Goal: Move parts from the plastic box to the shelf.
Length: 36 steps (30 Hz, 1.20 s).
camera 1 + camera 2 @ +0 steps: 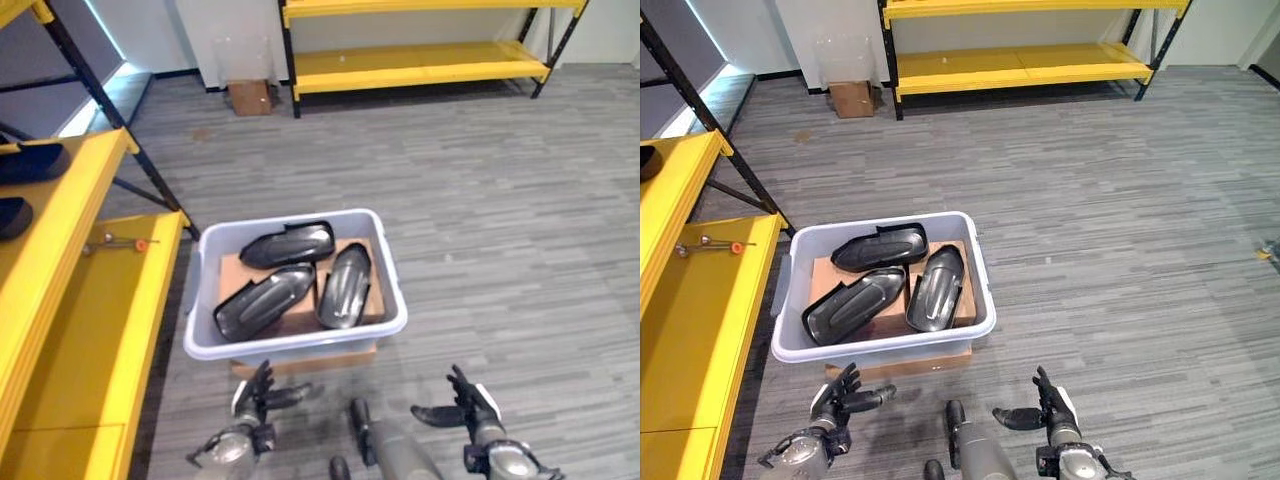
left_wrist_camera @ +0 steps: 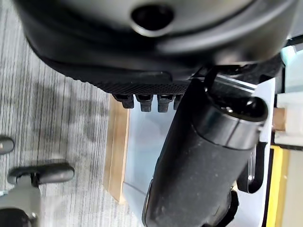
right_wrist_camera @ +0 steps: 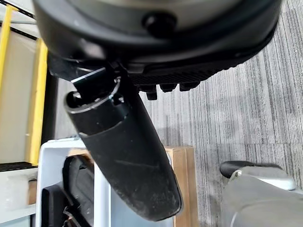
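Fingers spread loose on both hands, nothing held, just short of the plastic box (image 1: 298, 343).
Left hand (image 1: 255, 395) and right hand (image 1: 467, 402) hover low over the floor on the box's near side, palms turned inward, thumbs out. Three black parts (image 1: 268, 298) lie inside the box on a cardboard sheet, close together. They look like thin, stiff, glossy moulded shells, probably light and slippery; gripping one across its long rim seems safest. The yellow shelf (image 1: 90, 330) stands left.
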### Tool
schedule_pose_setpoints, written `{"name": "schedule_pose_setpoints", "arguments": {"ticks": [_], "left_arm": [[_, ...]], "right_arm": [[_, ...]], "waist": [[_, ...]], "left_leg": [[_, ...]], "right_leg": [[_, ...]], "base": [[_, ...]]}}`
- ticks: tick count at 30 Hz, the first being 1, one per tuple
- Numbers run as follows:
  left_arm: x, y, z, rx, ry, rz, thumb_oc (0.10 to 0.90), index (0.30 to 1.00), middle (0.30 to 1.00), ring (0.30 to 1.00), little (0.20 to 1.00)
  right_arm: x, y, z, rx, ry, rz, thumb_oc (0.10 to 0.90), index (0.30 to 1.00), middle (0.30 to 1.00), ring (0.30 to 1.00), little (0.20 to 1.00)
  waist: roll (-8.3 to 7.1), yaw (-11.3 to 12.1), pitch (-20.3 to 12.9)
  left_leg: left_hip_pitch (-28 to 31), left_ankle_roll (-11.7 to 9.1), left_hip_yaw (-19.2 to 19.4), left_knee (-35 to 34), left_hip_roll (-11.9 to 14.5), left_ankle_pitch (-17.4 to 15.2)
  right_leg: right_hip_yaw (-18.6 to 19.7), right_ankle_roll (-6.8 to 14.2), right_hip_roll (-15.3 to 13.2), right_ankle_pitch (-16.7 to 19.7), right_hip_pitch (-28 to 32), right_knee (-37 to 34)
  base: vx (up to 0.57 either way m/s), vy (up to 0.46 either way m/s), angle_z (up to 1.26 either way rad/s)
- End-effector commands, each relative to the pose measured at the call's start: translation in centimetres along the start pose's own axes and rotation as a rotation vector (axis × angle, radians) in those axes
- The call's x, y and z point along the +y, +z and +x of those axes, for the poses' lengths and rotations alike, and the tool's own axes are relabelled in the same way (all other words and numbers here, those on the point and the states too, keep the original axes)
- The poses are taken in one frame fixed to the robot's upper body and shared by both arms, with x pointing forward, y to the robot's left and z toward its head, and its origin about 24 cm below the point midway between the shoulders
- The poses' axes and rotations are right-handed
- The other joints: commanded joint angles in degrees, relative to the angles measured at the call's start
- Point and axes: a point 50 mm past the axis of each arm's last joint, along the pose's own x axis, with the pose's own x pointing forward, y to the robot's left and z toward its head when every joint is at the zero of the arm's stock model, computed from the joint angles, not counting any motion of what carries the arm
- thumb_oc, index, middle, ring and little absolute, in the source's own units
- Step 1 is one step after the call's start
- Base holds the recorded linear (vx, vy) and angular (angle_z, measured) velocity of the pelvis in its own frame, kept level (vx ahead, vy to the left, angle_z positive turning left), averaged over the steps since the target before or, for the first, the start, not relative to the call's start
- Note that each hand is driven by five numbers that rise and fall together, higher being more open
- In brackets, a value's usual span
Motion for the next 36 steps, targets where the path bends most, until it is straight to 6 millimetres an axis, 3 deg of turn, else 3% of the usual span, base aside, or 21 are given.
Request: {"name": "schedule_pose_setpoints", "arguments": {"ticks": [1,10,13,14,16,18,20,22,24,27,36], "left_arm": [[-0.7,4.2,0.5,-0.189,-0.053,-0.019,0.900,1.000,1.000,1.000,1.000],[-1.2,3.9,0.6,-0.172,-0.070,-0.011,0.900,1.000,1.000,1.000,1.000],[-1.6,4.2,0.6,-0.182,-0.080,-0.014,0.900,1.000,1.000,1.000,1.000],[-1.8,4.4,0.7,-0.190,-0.088,-0.011,0.900,1.000,1.000,1.000,1.000],[-1.8,4.4,0.7,-0.189,-0.088,-0.014,0.900,1.000,1.000,1.000,1.000],[-1.7,4.3,0.7,-0.183,-0.085,-0.019,0.900,1.000,1.000,1.000,1.000],[-1.6,4.0,0.6,-0.171,-0.075,-0.011,0.900,1.000,1.000,1.000,1.000],[-1.5,3.8,0.6,-0.165,-0.064,-0.012,0.900,1.000,1.000,1.000,1.000],[-1.6,3.8,0.7,-0.167,-0.060,-0.007,0.900,1.000,1.000,1.000,1.000],[-1.7,3.7,0.7,-0.168,-0.067,-0.012,0.900,1.000,1.000,1.000,1.000],[-1.2,4.4,0.6,-0.194,-0.071,0.023,0.900,1.000,1.000,1.000,1.000]], "right_arm": [[-1.4,4.6,1.0,-0.205,-0.032,-0.002,0.900,1.000,1.000,1.000,1.000],[-1.7,4.5,0.8,-0.203,-0.039,-0.014,0.900,1.000,1.000,1.000,1.000],[-2.0,4.2,0.7,-0.195,-0.052,-0.004,0.900,1.000,1.000,1.000,1.000],[-2.2,4.2,0.8,-0.192,-0.059,-0.002,0.900,1.000,1.000,1.000,1.000],[-2.4,4.5,0.7,-0.200,-0.060,-0.009,0.900,1.000,1.000,1.000,1.000],[-2.5,4.3,0.7,-0.195,-0.069,-0.010,0.900,1.000,1.000,1.000,1.000],[-2.6,4.4,0.7,-0.201,-0.084,-0.008,0.900,1.000,1.000,1.000,1.000],[-2.8,4.3,0.7,-0.201,-0.099,-0.012,0.900,1.000,1.000,1.000,1.000],[-3.2,4.3,0.7,-0.200,-0.120,-0.014,0.900,1.000,1.000,1.000,1.000],[-3.0,3.9,0.7,-0.181,-0.110,-0.012,0.900,1.000,1.000,1.000,1.000],[-2.2,4.1,1.0,-0.180,-0.083,0.033,0.900,1.000,1.000,1.000,1.000]], "waist": [[-0.92,-0.5,-3.3],[-0.92,-0.8,-4.5],[-1.48,-1.6,-3.5],[-2.12,-1.6,-2.6],[-2.77,-0.6,-1.6],[-3.39,-0.5,-1.4],[-3.85,-0.1,-1.8],[-2.84,-0.2,-1.9],[-2.08,-0.5,-1.7],[-0.67,-0.8,-2.7],[0.09,-0.1,-4.1]], "left_leg": [[-2.1,-2.8,2.5,5.0,4.3,-0.3],[0.2,-4.8,0.8,2.6,6.2,1.4],[-4.2,-6.9,1.1,12.0,7.2,4.3],[-7.6,-7.9,1.0,18.7,7.1,6.2],[-10.5,-8.2,-0.4,23.8,5.8,7.6],[-12.2,-7.1,1.6,22.8,8.0,6.8],[-12.2,-6.7,0.3,12.7,12.1,6.7],[-11.4,-8.5,-0.7,2.7,16.3,12.7],[-10.7,-9.9,0.1,-1.3,18.5,15.9],[-8.0,-10.1,0.9,-3.7,18.2,14.3],[-7.0,-8.5,4.1,-2.0,14.1,10.0]], "right_leg": [[2.9,5.7,-0.2,-4.1,11.0,-7.5],[2.5,4.0,0.8,-6.2,13.8,-7.4],[2.5,2.8,0.6,-6.9,14.2,-7.0],[2.4,2.3,0.3,-6.9,14.7,-7.0],[2.5,1.9,0.2,-7.0,15.4,-7.0],[2.4,2.0,-0.7,-6.9,16.0,-7.1],[2.6,2.6,-1.5,-7.8,16.7,-7.1],[3.0,2.9,-1.0,-9.2,16.8,-6.3],[3.4,3.1,-1.2,-10.0,17.6,-5.9],[4.2,3.9,-1.8,-10.1,18.8,-6.7],[4.9,7.5,-8.0,-7.7,21.3,-11.5]], "base": [[0.06,-0.067,0.26],[0.07,-0.115,0.15],[-0.04,-0.116,0.16],[-0.07,-0.119,0.30],[-0.02,-0.091,0.14],[0.04,-0.020,-0.06],[0.13,0.063,-0.01],[0.14,0.118,0.01],[0.11,0.136,-0.03],[0.14,0.169,-0.18],[0.12,0.174,-0.23]]}}
